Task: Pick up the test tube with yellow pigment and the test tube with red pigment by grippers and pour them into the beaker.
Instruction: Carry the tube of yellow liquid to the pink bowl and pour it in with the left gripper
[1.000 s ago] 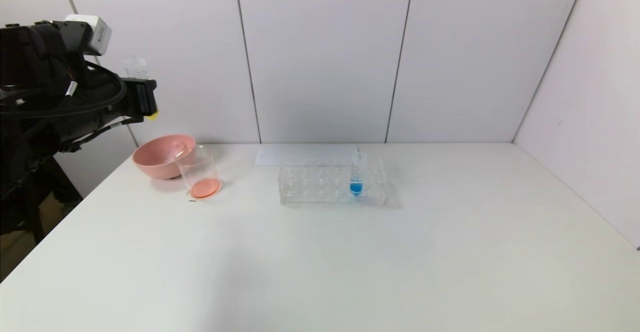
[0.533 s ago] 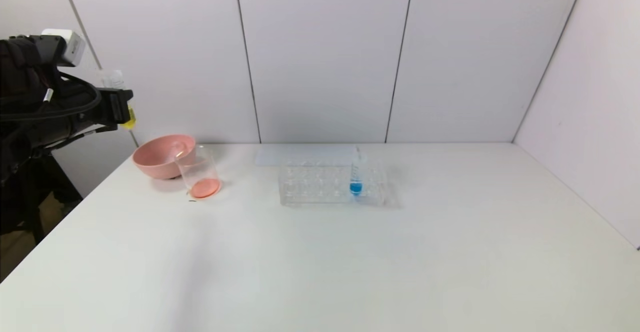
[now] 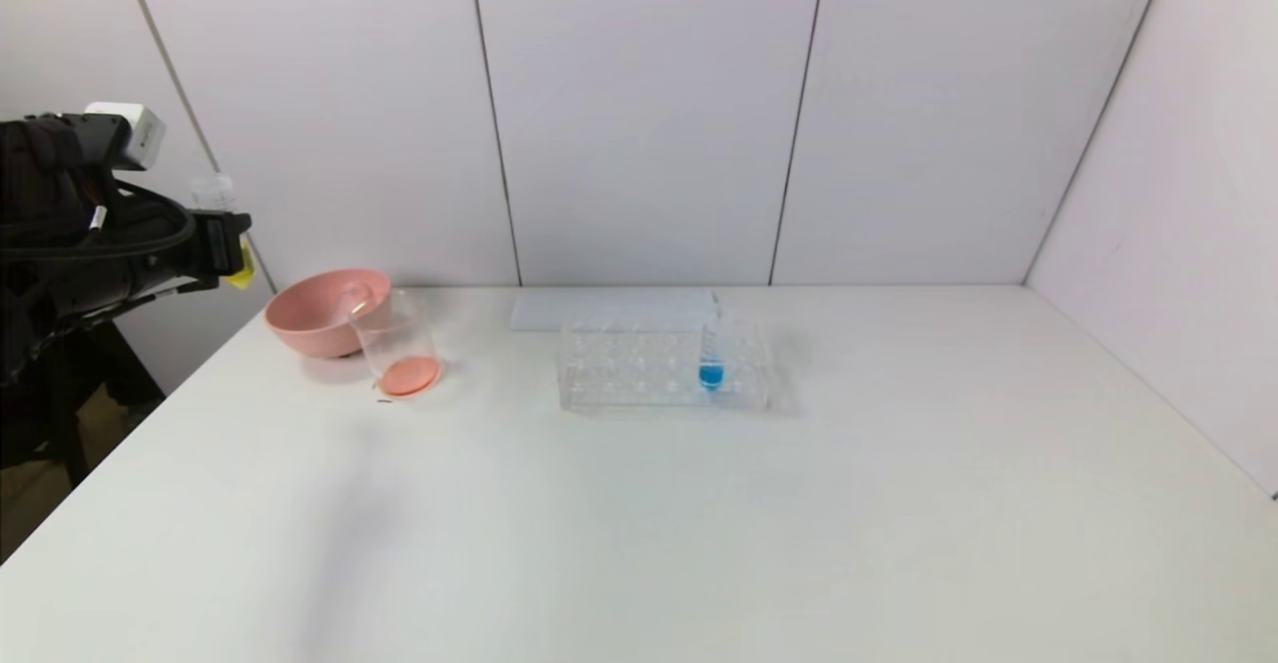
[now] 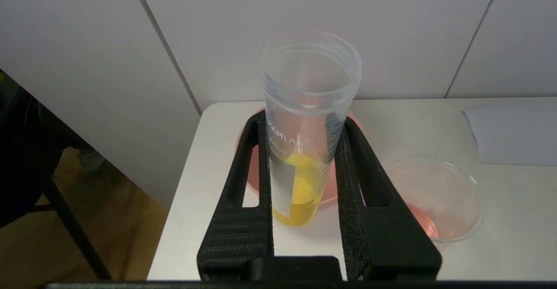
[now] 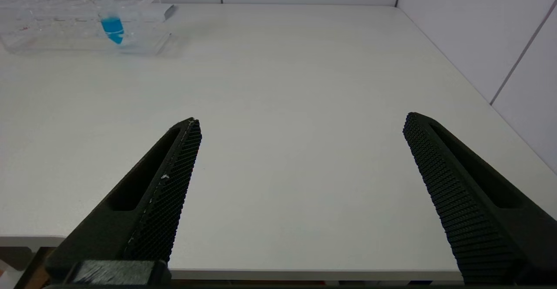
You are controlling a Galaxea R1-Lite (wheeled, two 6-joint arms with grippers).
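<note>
My left gripper (image 3: 225, 244) hangs in the air left of the table's far left corner, shut on the test tube with yellow pigment (image 3: 238, 272). In the left wrist view the gripper (image 4: 303, 121) clamps the upright tube (image 4: 300, 184) between both fingers, with yellow liquid in its tip. The beaker (image 3: 399, 348) stands on the table to its right, with red-orange liquid in its bottom; it also shows in the left wrist view (image 4: 439, 193). No test tube with red pigment is in view. My right gripper (image 5: 300, 123) is open and empty over the table's near edge.
A pink bowl (image 3: 318, 312) stands just behind and left of the beaker. A clear tube rack (image 3: 639, 368) at mid table holds a tube with blue liquid (image 3: 711, 355). A white sheet (image 3: 599, 309) lies behind the rack. Wall panels close the back and right.
My left gripper has moved left and down with the yellow tube, away from above the bowl. The beaker, bowl and rack have not moved.
</note>
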